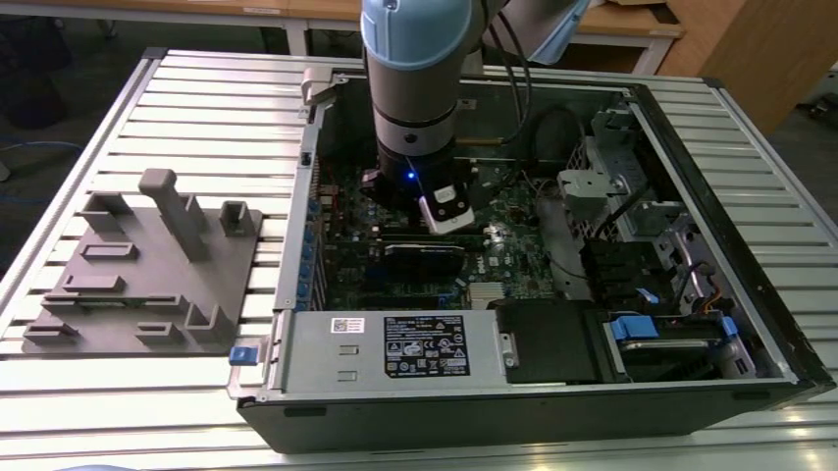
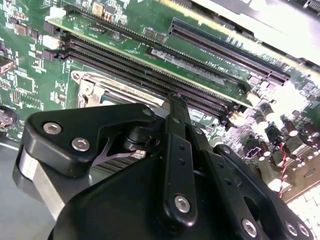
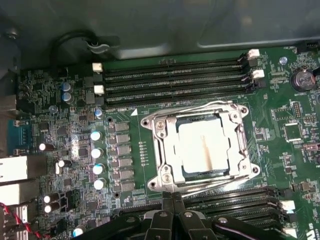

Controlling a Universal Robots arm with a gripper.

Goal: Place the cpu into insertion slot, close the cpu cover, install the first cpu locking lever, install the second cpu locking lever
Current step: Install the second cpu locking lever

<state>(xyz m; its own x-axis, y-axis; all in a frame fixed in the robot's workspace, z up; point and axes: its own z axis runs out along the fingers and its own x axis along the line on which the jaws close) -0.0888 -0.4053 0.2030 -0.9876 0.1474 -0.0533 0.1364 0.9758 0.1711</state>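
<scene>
Inside the open computer case (image 1: 733, 324), my gripper (image 3: 172, 200), fingers pressed together and empty, hovers beside the cpu cover (image 3: 167, 150) closed over the cpu (image 3: 205, 145); I'd press the levers squarely.

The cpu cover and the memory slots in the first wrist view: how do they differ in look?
The cpu cover is a square silver metal frame with a window showing the cpu; the memory slots are long, narrow and black with white end clips. Both lie flat on the green board.
</scene>
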